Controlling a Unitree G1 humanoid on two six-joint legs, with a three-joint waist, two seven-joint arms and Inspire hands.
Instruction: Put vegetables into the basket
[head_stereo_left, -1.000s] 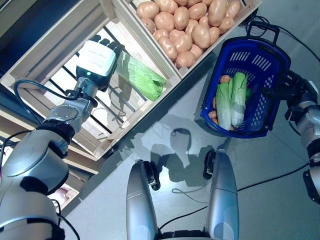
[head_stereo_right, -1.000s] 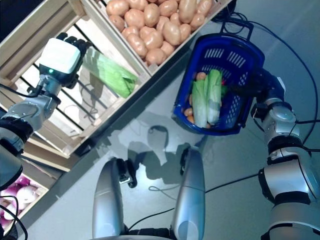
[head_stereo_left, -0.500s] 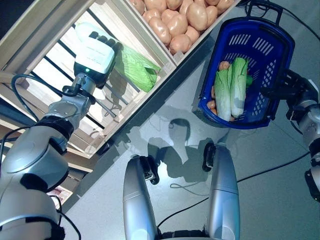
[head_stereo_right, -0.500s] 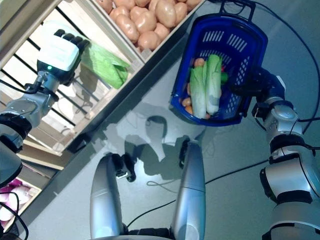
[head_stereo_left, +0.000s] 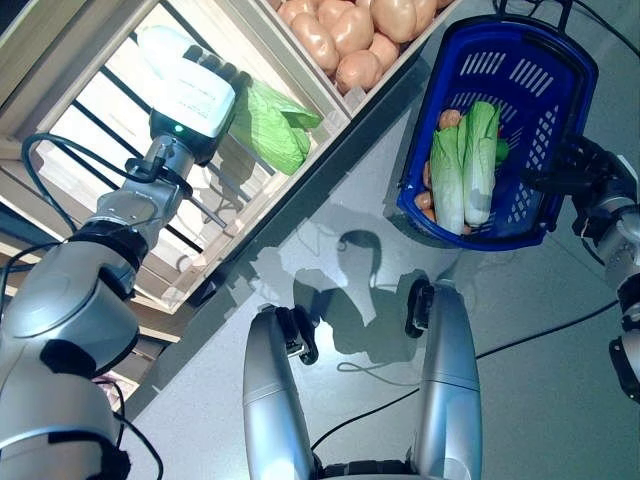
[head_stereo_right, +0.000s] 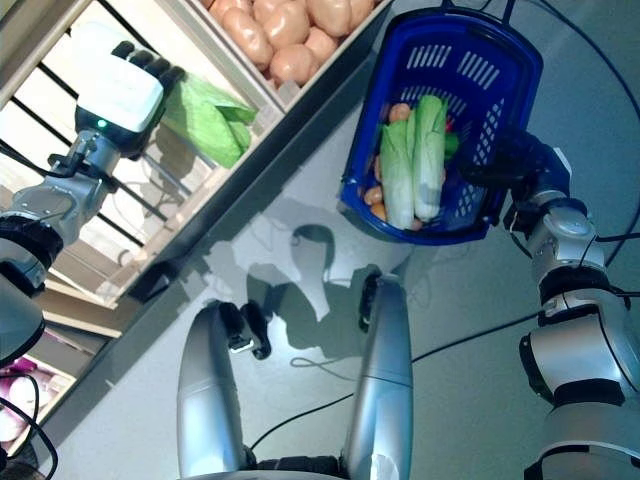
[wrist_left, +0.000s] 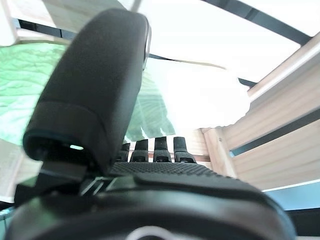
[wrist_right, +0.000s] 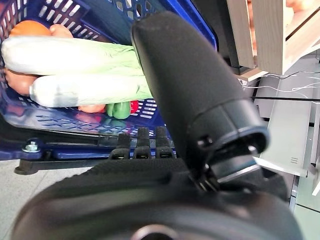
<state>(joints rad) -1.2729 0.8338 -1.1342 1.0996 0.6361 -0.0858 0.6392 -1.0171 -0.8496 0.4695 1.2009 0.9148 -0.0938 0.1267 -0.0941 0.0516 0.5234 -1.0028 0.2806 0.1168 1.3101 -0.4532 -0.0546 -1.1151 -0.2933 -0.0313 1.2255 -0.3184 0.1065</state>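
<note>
While the left hand (head_stereo_left: 197, 92) hovers open beside the green cabbage (head_stereo_left: 270, 125) in the wooden crate (head_stereo_left: 70, 60), leaves look soft, light; grip its firmer stalk. Right hand (head_stereo_right: 515, 163) is open at the basket's rim.

A wooden crate (head_stereo_left: 95, 165) stands at the left, tilted toward the floor (head_stereo_left: 540, 330), and its bottom is made of pale slats with dark gaps between them. A second crate (head_stereo_left: 318, 62) stands just beside it, on the far side, and the two share a wooden wall. A dark rail (head_stereo_left: 335, 160) runs along the near edge of both crates. Under them, at the near left, a lower wooden shelf (head_stereo_right: 62, 325) shows. The floor is smooth and grey. In the right wrist view, a crate corner (wrist_right: 265, 35) hangs over a grey metal ledge (wrist_right: 286, 135), and thin white wires (wrist_right: 280, 87) lie between them.
</note>
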